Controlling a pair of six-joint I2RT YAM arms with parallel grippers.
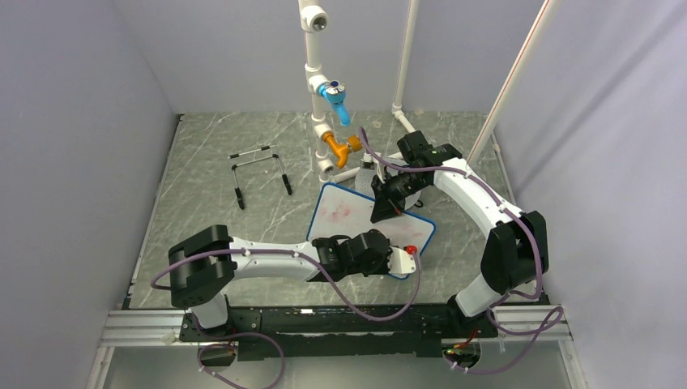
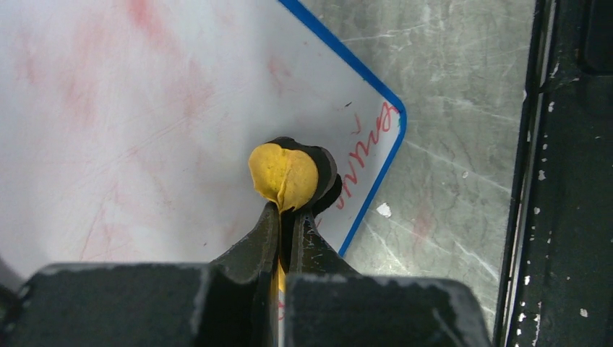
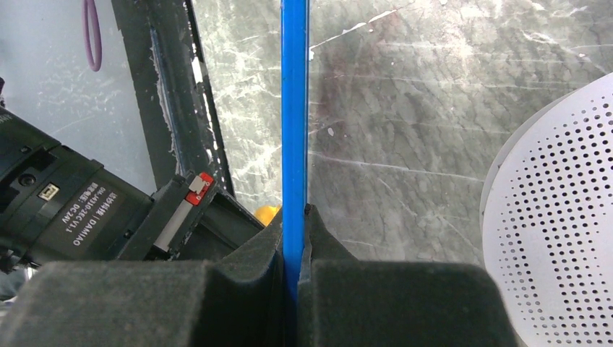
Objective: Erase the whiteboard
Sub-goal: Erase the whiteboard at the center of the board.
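A: Board position?
B: Whiteboard (image 1: 344, 215) right of the table's (image 1: 211, 227) centre, toward its near edge; right gripper (image 3: 295, 217) clenched on its blue frame
A: Left?
B: Left gripper (image 2: 290, 211) pinching yellow pad (image 2: 283, 173); press flat, short strokes over the corner's red writing (image 2: 365, 148)

Site, from my remote station: robot lab test cell. Plain lilac walls (image 1: 73, 162), marble-print table (image 1: 211, 219), aluminium mounting rail (image 1: 146, 328), mock PVC pipework (image 1: 314, 81).

White whiteboard (image 2: 108, 108), blue-framed, smeared pink, red-scribbled at one corner. Yellow pad (image 2: 283, 176), black-backed. Grey-green marbled desk (image 2: 448, 108), white-veined; pale grey hole-dotted disc (image 3: 556, 217).
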